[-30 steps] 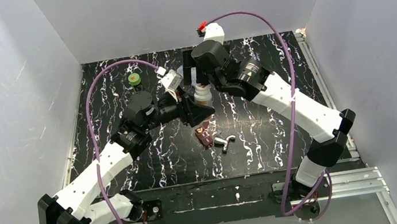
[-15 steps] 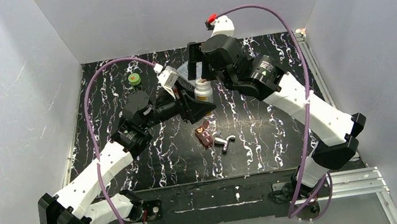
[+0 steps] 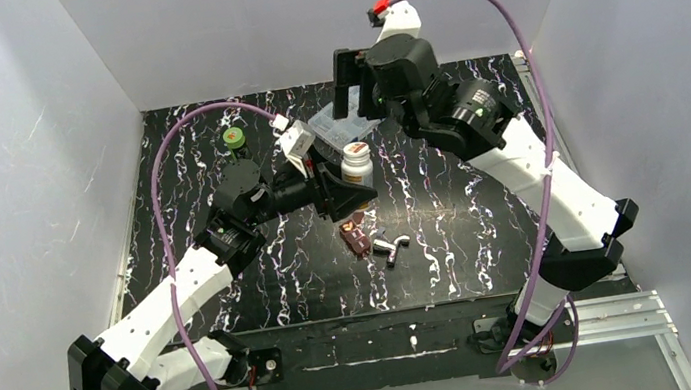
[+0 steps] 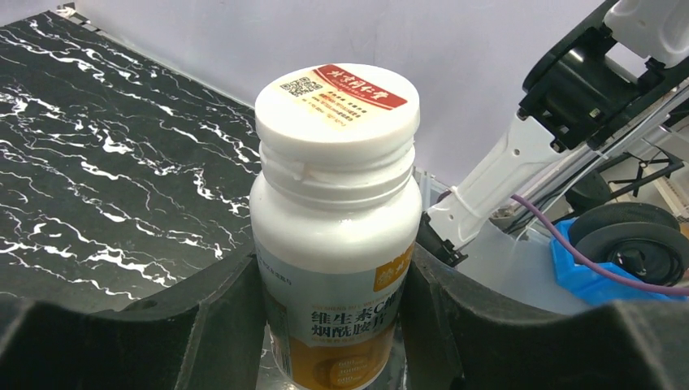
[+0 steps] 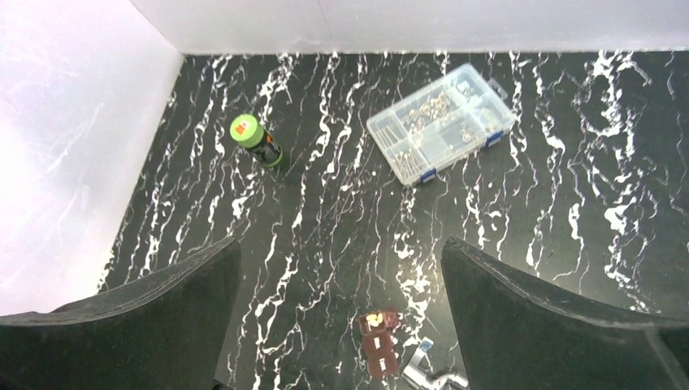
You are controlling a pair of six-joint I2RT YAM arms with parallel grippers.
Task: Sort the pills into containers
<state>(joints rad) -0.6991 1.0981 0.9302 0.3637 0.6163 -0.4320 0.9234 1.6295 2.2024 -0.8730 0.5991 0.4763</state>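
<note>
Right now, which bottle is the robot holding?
The white-capped pill bottle, clamped in the left gripper; the green-topped bottle sits alone near the far left corner.

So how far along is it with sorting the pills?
Early. Done: the left gripper has the white pill bottle gripped upright. In hand: its cap is on, with the open right gripper hovering nearby. Left: uncapping and filling the clear compartment box.

The left arm (image 3: 151,321) and right arm (image 3: 574,197) have white shells with black joint housings, and a purple cable (image 3: 156,205) loops back along each from its gripper. The left gripper (image 4: 337,325) and right gripper (image 5: 341,325) carry thick matte black fingers (image 5: 130,321). Just behind the right gripper sits a red plug (image 3: 381,5), and farther back a small green light (image 3: 485,108).
</note>
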